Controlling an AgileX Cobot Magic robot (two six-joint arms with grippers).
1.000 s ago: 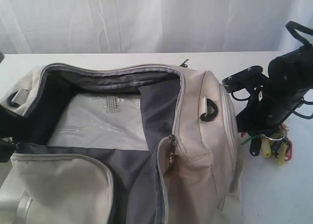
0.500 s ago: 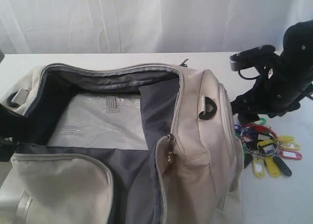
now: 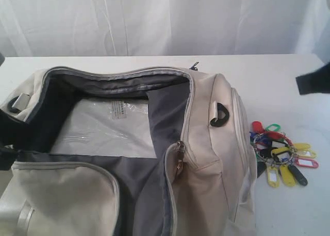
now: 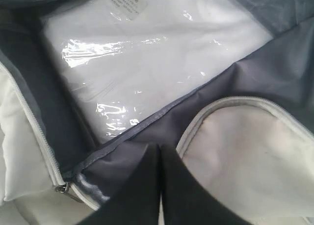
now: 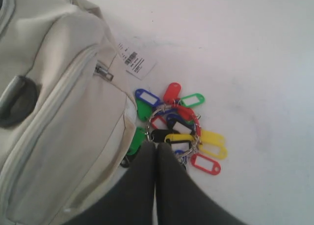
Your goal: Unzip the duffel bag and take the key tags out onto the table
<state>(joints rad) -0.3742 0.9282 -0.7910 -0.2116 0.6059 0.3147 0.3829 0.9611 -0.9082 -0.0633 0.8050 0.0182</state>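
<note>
The cream-beige duffel bag (image 3: 211, 158) lies unzipped, its main opening gaping and the grey lining showing. The key tags (image 3: 278, 153), a bunch in several colours on metal rings, lie on the white table (image 3: 289, 210) just right of the bag's end. In the right wrist view my right gripper (image 5: 156, 145) is shut and empty, hovering above the key tags (image 5: 176, 129) beside the bag (image 5: 59, 112). Only a dark piece of that arm (image 3: 314, 81) shows at the exterior view's right edge. My left gripper (image 4: 160, 147) is shut on the fabric at the bag's open edge (image 4: 211, 68).
A clear plastic sheet with a printed label (image 3: 108, 128) lies flat inside the bag. The white paper hang tag (image 5: 132, 64) rests on the table by the bag's end pocket. A zipper pull (image 3: 180, 158) hangs at the front. A white curtain (image 3: 154, 19) closes off the back.
My right gripper has let go of the key tags, which now lie spread on the table. It has lifted away toward the right edge and its jaws have shut. The left arm has not moved.
</note>
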